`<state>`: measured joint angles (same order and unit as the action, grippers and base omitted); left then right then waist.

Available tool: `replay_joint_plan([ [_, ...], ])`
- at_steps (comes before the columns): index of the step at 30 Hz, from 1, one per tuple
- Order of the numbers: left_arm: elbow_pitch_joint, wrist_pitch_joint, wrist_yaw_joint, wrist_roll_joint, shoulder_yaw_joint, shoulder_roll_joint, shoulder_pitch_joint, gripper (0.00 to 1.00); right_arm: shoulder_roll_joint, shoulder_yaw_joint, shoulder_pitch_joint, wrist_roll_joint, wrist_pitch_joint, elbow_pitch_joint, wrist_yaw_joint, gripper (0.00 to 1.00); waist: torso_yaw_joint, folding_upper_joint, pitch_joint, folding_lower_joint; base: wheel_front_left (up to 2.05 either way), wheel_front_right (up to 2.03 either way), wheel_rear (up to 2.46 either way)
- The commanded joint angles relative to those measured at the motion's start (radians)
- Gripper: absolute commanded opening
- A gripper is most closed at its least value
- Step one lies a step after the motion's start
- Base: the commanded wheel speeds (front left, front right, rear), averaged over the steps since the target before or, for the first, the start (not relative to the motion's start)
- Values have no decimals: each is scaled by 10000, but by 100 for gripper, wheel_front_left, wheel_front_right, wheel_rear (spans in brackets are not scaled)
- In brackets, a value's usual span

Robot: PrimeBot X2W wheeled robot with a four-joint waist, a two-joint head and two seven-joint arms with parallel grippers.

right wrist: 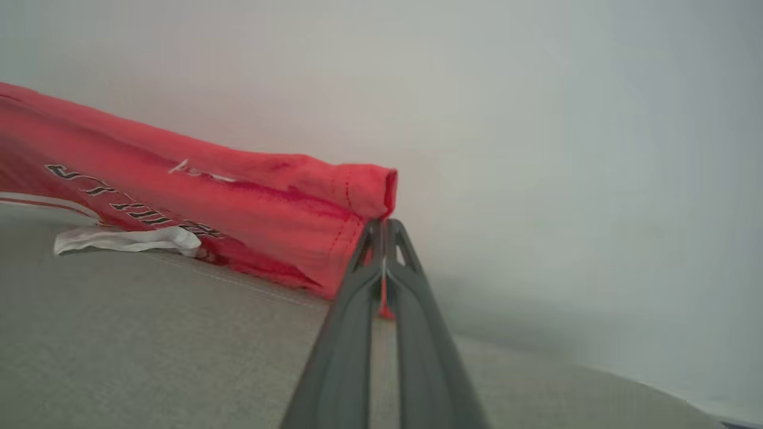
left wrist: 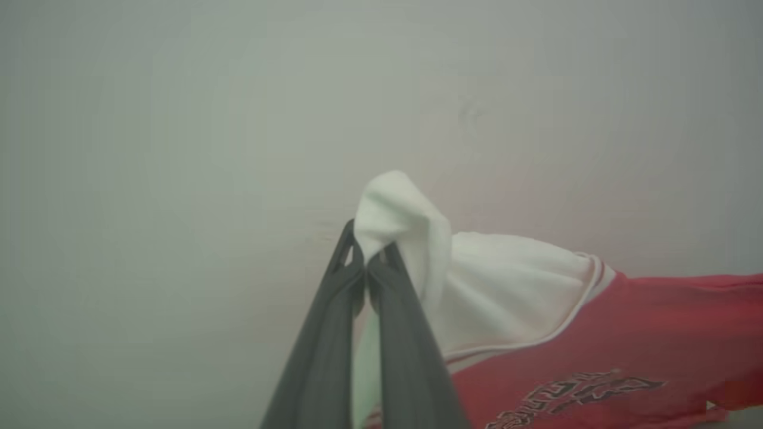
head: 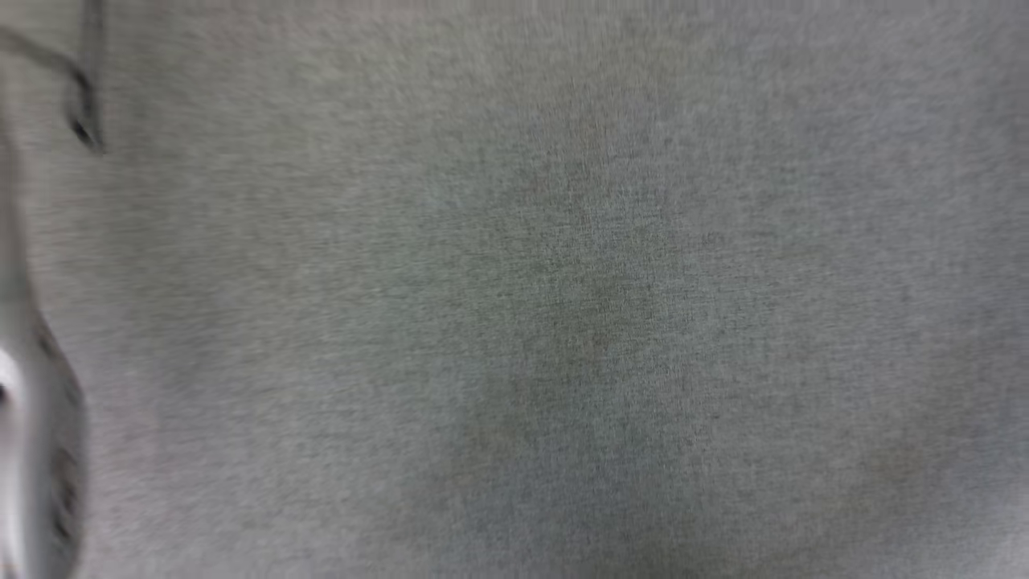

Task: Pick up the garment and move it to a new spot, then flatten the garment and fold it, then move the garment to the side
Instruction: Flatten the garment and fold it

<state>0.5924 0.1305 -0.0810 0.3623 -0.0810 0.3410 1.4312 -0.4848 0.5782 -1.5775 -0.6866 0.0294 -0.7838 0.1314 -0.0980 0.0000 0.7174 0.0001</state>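
The garment (left wrist: 626, 333) is a red T-shirt with white sleeves and dark lettering, stretched between my two grippers. In the left wrist view my left gripper (left wrist: 365, 262) is shut on the bunched white sleeve (left wrist: 399, 214), and the red body runs off to the right. In the right wrist view my right gripper (right wrist: 384, 229) is shut on a red hemmed corner of the garment (right wrist: 280, 202). The shirt's lower edge and a white sleeve (right wrist: 125, 238) touch the grey surface (right wrist: 149, 345). The head view is blurred grey fabric.
A grey fabric-covered surface (head: 563, 322) spreads across the head view, with a blurred pale and dark shape (head: 40, 418) at its left edge. A plain pale wall (left wrist: 238, 107) stands behind the shirt in both wrist views.
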Motion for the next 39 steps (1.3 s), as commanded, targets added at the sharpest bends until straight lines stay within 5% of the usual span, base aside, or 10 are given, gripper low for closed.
replay_joint_plan([
  [1, -101, 208, -113, 139, 45, 62, -876, 0, -225, 283, 821, -295, -23, 182, -14, 0, 337, 0, -948, -1, 0, 0, 0],
  [9, -1274, 440, -205, 877, 326, 122, -5363, 0, -766, 1038, 4474, -1204, -191, 1198, -14, 0, 483, 0, -3207, -1, 0, 0, 0],
  [20, -4618, -789, 944, 1555, 749, -193, -12419, 0, -1109, 778, 9404, -1691, 327, 2417, -16, 0, 445, 0, -5406, -1, 0, 0, 0],
  [32, -6682, -2025, 1784, 2390, 946, -731, -16818, 0, -744, -1561, 14262, -1520, 1004, 3717, -19, 0, 502, 0, -6514, -1, 0, 0, 0],
  [39, -7624, -2577, 1874, 2478, 899, -516, -16988, 0, -104, -3514, 15523, -208, 2177, 5306, -18, 0, 395, 0, -6400, -1, 0, 0, 0],
])
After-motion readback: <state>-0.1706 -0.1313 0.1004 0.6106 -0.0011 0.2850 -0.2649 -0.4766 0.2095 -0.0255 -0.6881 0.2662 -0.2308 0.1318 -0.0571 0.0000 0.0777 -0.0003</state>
